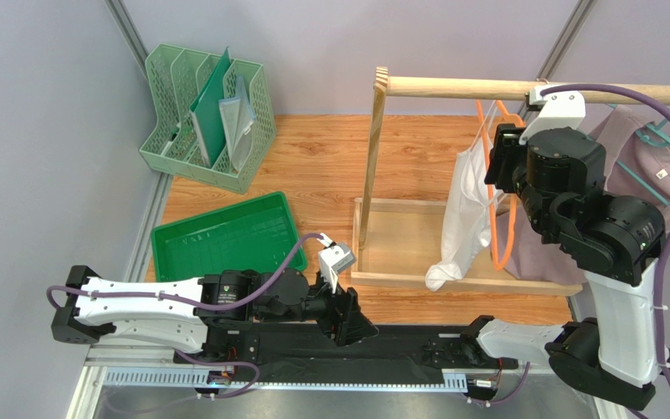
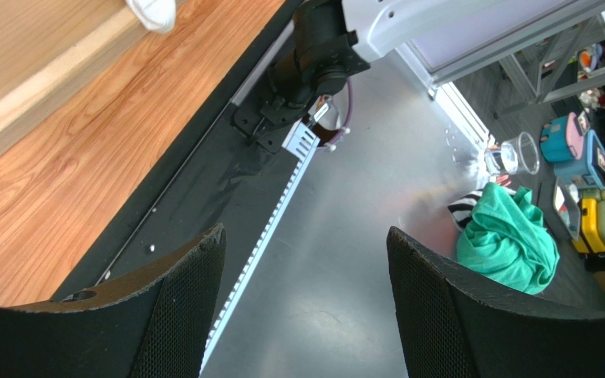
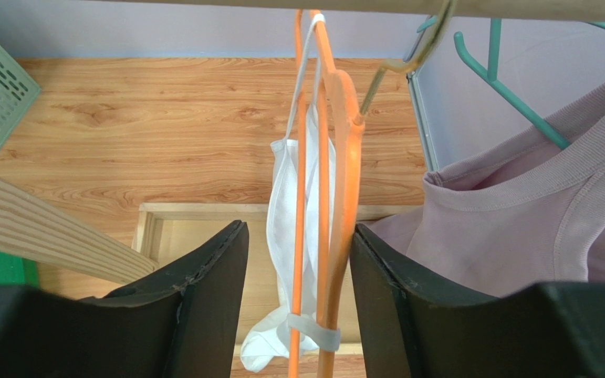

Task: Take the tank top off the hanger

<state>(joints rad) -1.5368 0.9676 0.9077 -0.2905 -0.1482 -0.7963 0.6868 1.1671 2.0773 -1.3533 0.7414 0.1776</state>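
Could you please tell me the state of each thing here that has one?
Hanger: hooked over the rod.
Tank top: hanging on the hanger, not removed.
Pink top: hanging on a teal hanger.
Left tool: open, holding nothing.
Right tool: open, facing the hanger.

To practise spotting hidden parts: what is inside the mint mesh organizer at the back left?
In the organizer, a dark green folder stands tilted, with a grey flat item beside it. Its walls hide their lower ends.
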